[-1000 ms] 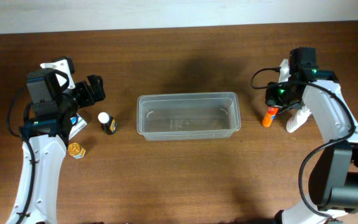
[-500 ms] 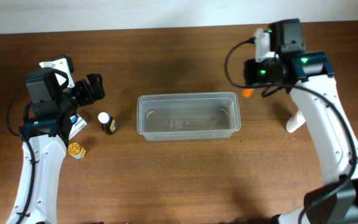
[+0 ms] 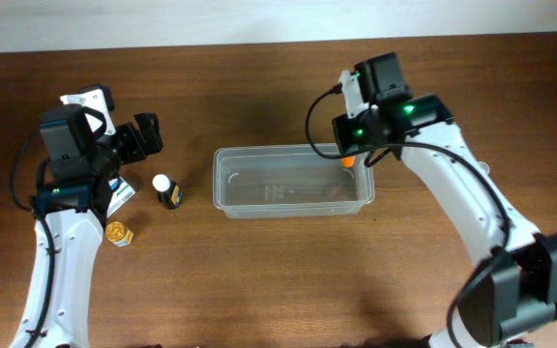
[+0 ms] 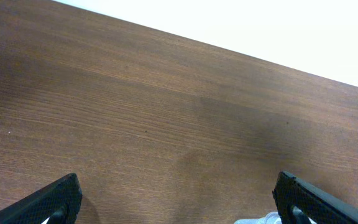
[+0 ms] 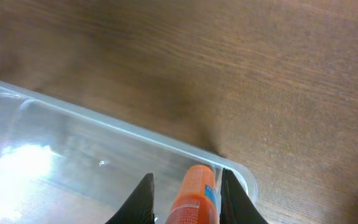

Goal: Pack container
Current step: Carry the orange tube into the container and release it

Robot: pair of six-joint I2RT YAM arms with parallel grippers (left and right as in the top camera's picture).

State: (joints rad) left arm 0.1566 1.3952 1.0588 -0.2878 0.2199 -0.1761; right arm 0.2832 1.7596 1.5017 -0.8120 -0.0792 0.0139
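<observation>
Right gripper [image 5: 188, 202]: fingers closed on an orange bottle [image 5: 193, 190], which is pinched between them. It hangs over the far right corner of the container [image 5: 104, 126], just inside the rim. The wrist view is too tight to tell whether the bottle touches the floor of the tub.

Container, overhead [image 3: 291, 150]: clear, shallow, long side running left to right, at the middle of the table [image 3: 278, 280], directly under the right gripper [image 3: 356, 155].

Left gripper [image 4: 179, 208]: jaws spread wide, holding nothing, raised over bare wood, well apart from the container's left end.

Beside the left arm: a small dark bottle with a white cap [image 3: 166, 190], a blue-and-white packet [image 3: 119, 195] and a gold round item [image 3: 117, 232].
</observation>
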